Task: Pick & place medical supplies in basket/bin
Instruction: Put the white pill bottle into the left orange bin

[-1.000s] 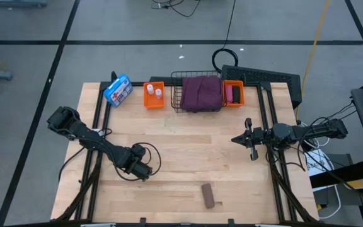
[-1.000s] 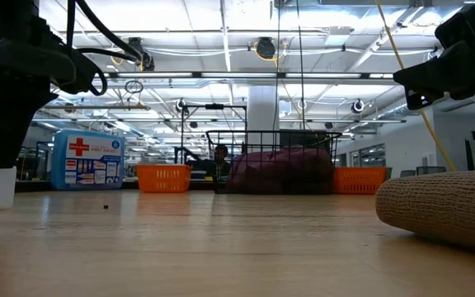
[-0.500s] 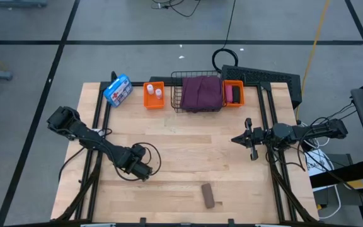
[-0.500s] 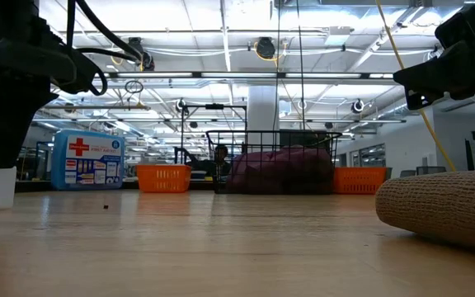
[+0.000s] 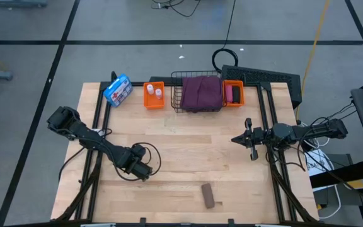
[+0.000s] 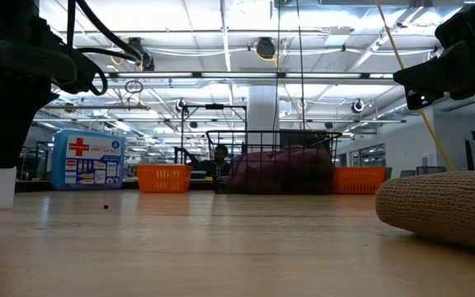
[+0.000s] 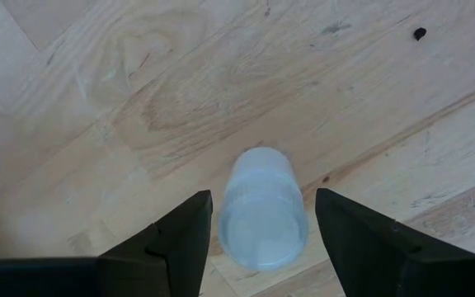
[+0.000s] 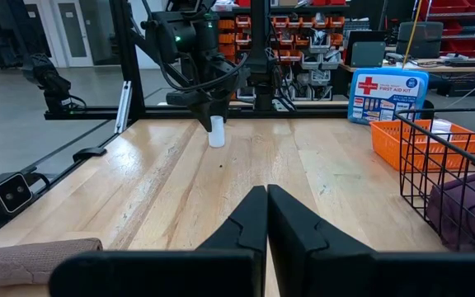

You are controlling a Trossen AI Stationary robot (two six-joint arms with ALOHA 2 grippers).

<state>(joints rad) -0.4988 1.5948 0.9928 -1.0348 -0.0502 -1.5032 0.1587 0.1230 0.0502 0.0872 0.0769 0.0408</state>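
**White vial between the left jaws, brown roll alone at the near edge**

The left gripper (image 5: 145, 171) stood low over the wooden worktop (image 5: 188, 157), in its near left part. Its jaws were half open around a small white vial (image 7: 262, 210). The vial was a short cylinder of milky, slightly see-through plastic, standing upright on the wood. A thin gap showed on each side between it and the fingers (image 7: 180, 243), so the jaws were not pressing on it.

The right gripper (image 5: 236, 140) hovered over the right part of the worktop, well apart from the supplies, with its jaws fully closed and holding nothing.

A brown roll (image 5: 208, 195) with a rough woven surface lay on its side near the front edge.

At the far edge stood a row of containers. The black wire basket (image 5: 178, 94) held a maroon folded cloth (image 5: 201, 92). Just beside it on the left, an orange bin (image 5: 148, 101) held two small white vials (image 5: 155, 92). On the right, a second orange bin (image 5: 239, 94) held a pink roll (image 5: 228, 94) and something dark next to it. A blue-and-white first aid pouch (image 5: 118, 90) lay left of the bins.
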